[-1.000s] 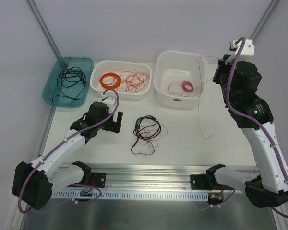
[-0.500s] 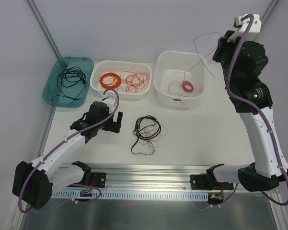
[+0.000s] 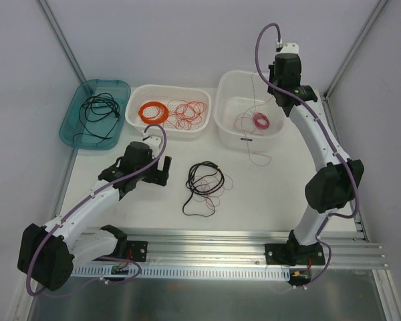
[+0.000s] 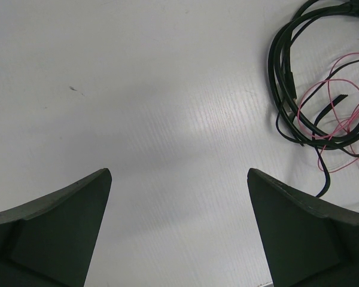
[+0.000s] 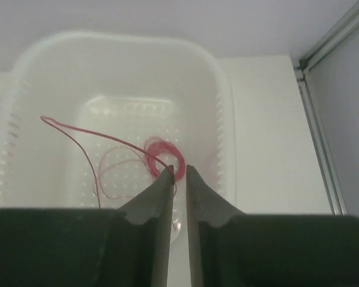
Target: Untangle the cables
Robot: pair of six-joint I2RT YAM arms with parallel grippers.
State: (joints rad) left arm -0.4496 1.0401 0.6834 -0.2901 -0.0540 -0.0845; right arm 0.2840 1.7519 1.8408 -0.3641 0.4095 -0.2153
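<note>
Cables (image 3: 204,187) left in a loose tangle at mid tabletop (image 3: 267,200), left gripper (image 4: 179,173) just beside them with jaws spread wide, right gripper (image 5: 178,170) poised over tub (image 5: 224,119) at far right edge, jaws nearly together, red wire (image 5: 107,139) met at their tips, grip not discernible.

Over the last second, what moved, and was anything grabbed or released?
The right gripper swung left to above the white bin, carrying the thin red wire. The wire dangled beside the bin before and now drapes into it. The jaws show a slim gap with the wire at the tips; I can't tell if it is still pinched. The left gripper, open, and the tangle stayed put.
</note>
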